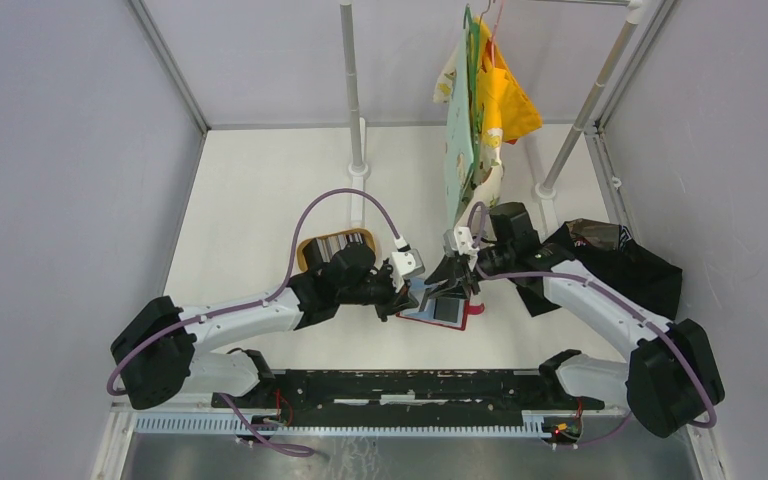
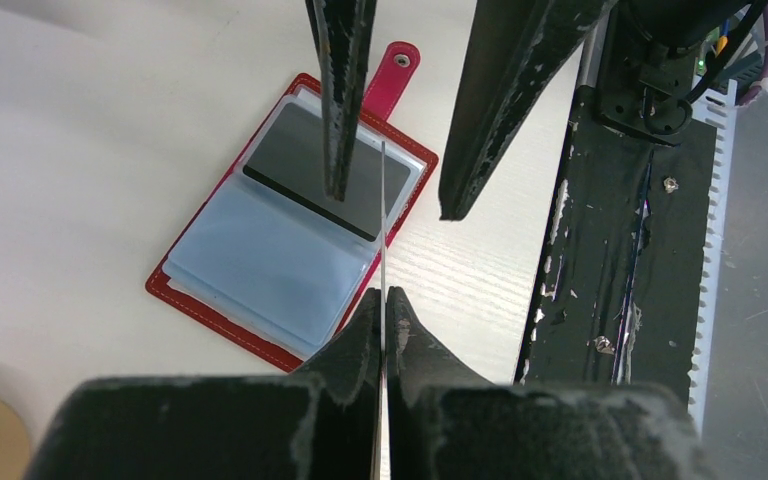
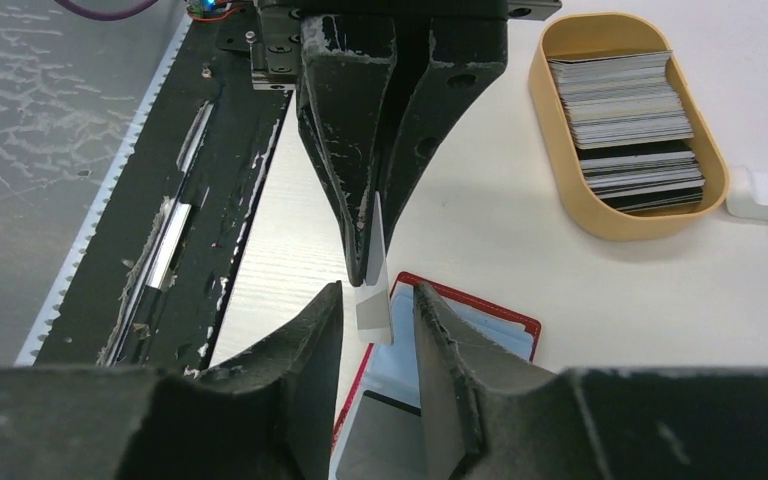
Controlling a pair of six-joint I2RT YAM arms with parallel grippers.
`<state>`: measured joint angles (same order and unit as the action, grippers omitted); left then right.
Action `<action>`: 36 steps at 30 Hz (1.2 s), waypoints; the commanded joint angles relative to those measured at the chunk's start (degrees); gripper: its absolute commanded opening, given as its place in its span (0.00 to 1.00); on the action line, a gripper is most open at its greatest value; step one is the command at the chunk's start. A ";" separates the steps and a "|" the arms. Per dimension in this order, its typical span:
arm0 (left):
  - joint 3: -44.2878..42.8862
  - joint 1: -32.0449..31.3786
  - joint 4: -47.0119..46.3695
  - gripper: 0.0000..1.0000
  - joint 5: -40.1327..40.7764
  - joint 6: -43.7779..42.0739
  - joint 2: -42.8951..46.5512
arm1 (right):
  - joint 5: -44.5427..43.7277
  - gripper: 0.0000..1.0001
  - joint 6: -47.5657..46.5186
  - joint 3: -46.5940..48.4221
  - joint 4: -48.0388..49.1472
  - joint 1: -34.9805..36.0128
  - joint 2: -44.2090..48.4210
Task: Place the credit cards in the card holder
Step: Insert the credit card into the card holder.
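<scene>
Silvery thin plastic card (image 3: 373, 312) — light, stiff, likely slick — clenched in your left gripper (image 2: 383, 298); right gripper (image 3: 378, 292) spread astride; pinch flat faces.

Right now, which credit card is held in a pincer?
The silvery card pinched on edge in the left pincer, above the open red card holder. The dark card sits in its sleeve; the other cards are stacked in the tan tray.
</scene>
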<state>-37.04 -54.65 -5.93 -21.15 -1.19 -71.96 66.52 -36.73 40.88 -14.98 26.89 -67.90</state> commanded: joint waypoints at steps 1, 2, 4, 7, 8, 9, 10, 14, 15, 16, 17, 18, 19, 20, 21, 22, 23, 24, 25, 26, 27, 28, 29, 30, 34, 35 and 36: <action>-2.58 0.21 -1.43 0.02 -0.57 -3.09 0.52 | -0.30 0.34 2.72 0.23 2.88 1.20 -0.96; -2.53 0.20 -1.45 0.02 -0.46 -3.06 0.55 | -0.50 0.32 2.73 0.33 2.69 1.26 -1.17; -2.50 0.17 -1.60 0.02 -0.24 -3.04 0.67 | -0.84 0.27 2.54 0.58 2.20 1.48 -1.60; -2.27 0.17 -2.00 0.02 0.03 -3.03 0.86 | -1.08 0.19 2.31 1.07 1.47 1.59 -2.05; -2.10 0.17 -2.25 0.02 0.25 -2.90 1.06 | -1.17 0.14 2.18 1.32 1.21 1.58 -2.14; -1.93 0.19 -2.50 0.02 0.45 -2.81 1.18 | -1.15 0.07 1.87 1.73 0.37 1.60 -2.39; -1.77 0.17 -2.81 0.05 0.90 -2.54 1.34 | -1.12 0.01 1.52 2.35 -0.54 1.57 -2.69; 0.70 0.22 -4.52 0.37 7.60 0.36 3.45 | -2.31 0.00 3.72 3.24 -0.88 1.41 -2.61; 2.03 0.29 -5.24 0.43 10.21 1.77 4.66 | -3.09 0.00 4.66 3.24 -1.00 1.37 -2.61; 3.57 0.44 -6.10 0.49 12.15 3.32 6.93 | -3.66 0.00 4.95 3.19 -1.87 1.03 -2.46; 5.28 0.67 -7.19 0.54 12.94 4.94 8.33 | -3.93 0.00 5.44 2.79 -2.34 0.71 -2.29; 7.34 0.81 -8.66 0.60 14.51 6.90 10.64 | -3.95 0.00 6.27 2.10 -2.47 -0.08 -2.08; 9.32 0.88 -10.42 0.68 16.01 9.00 13.07 | -4.09 0.00 7.89 0.89 -1.96 -0.79 -1.54; 11.64 0.91 -12.07 0.75 17.37 11.12 16.18 | -4.27 0.00 9.95 -0.36 -1.03 -1.81 -1.01; 13.76 0.88 -13.84 0.85 19.28 13.28 18.21 | -4.15 0.00 11.92 -2.03 0.33 -2.85 -0.46; 15.64 0.97 -15.21 0.95 20.71 16.26 19.93 | -3.81 0.00 14.53 -3.94 1.75 -3.81 0.37; 17.22 0.95 -16.27 0.99 22.71 18.95 21.22 | -3.41 0.00 16.56 -5.68 3.72 -5.07 1.05; 18.57 0.95 -16.97 0.99 22.97 20.68 22.00 | -3.06 0.00 20.14 -8.35 6.29 -6.20 1.93; 19.07 0.96 -17.36 1.00 22.91 22.22 22.15 | -3.55 0.00 24.50 -10.47 9.87 -7.68 2.72; 19.25 0.98 -17.66 1.00 23.05 23.77 21.74 | -4.69 0.00 28.02 -12.68 12.81 -9.01 3.59; 19.16 0.96 -17.70 1.00 23.44 25.51 20.87 | -6.06 0.00 32.08 -14.49 14.40 -9.79 4.10; 18.99 0.95 -17.71 0.99 24.08 27.13 19.83 | -7.88 0.00 35.22 -15.84 16.84 -10.76 4.33; 18.78 1.01 -17.77 0.94 24.93 28.93 18.29 | -8.96 0.00 39.40 -17.50 18.63 -11.36 4.42; 18.56 0.94 -17.75 0.89 26.03 30.25 16.79 | -9.20 0.00 42.70 -18.50 20.28 -12.35 4.29; 17.73 0.95 -18.81 0.76 29.07 34.04 10.69 | -7.19 0.00 49.99 -18.72 22.66 -15.04 0.33; 17.36 0.95 -18.85 0.75 29.47 34.43 9.26 | -6.67 0.00 50.94 -18.38 22.51 -15.67 -0.94; 16.94 0.94 -18.85 0.75 29.68 34.68 8.21 | -6.07 0.00 51.69 -17.99 22.38 -16.37 -2.44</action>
<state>-17.82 -53.95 -20.73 4.40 26.94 -60.29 59.09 4.78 21.30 1.32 12.47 -66.74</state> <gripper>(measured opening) 0.761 0.006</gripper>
